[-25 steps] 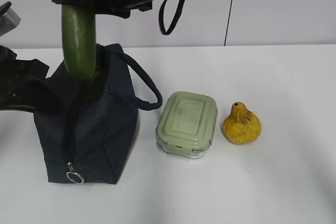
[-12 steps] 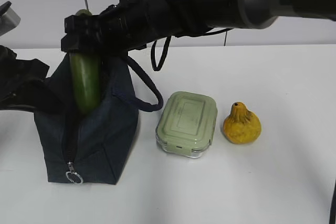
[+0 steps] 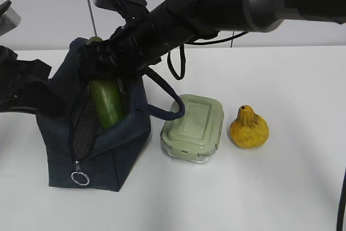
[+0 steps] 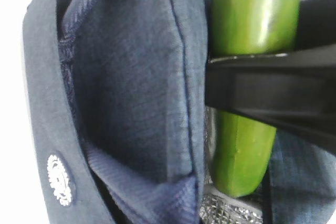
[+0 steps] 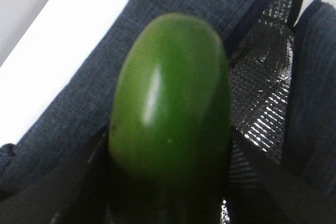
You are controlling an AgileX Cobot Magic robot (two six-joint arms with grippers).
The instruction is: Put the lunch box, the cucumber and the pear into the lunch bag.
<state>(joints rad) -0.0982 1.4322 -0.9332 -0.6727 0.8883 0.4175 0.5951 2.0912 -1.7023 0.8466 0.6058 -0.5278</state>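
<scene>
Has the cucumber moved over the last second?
Yes. The cucumber has dropped lower into the lunch bag, judged against the unmoved lunch box.

Matt navy cloth lunch bag (image 3: 116,150) with silvery quilted foil lining and metal ring pull (image 3: 80,178); glossy smooth cucumber (image 3: 108,104); satin plastic lunch box (image 3: 193,126) lid.

A white table (image 3: 281,187) carries three things in a row. At the left stands the bag (image 3: 111,158), dark navy, its top unzipped and its ring pull hanging at the near end. Just right of it sits the box (image 3: 193,127) with its pale green lid on; the bag's handle loop reaches to the box's far-left corner and may touch it. Right of the box, apart from it, sits the pear (image 3: 248,128), neck up.
</scene>
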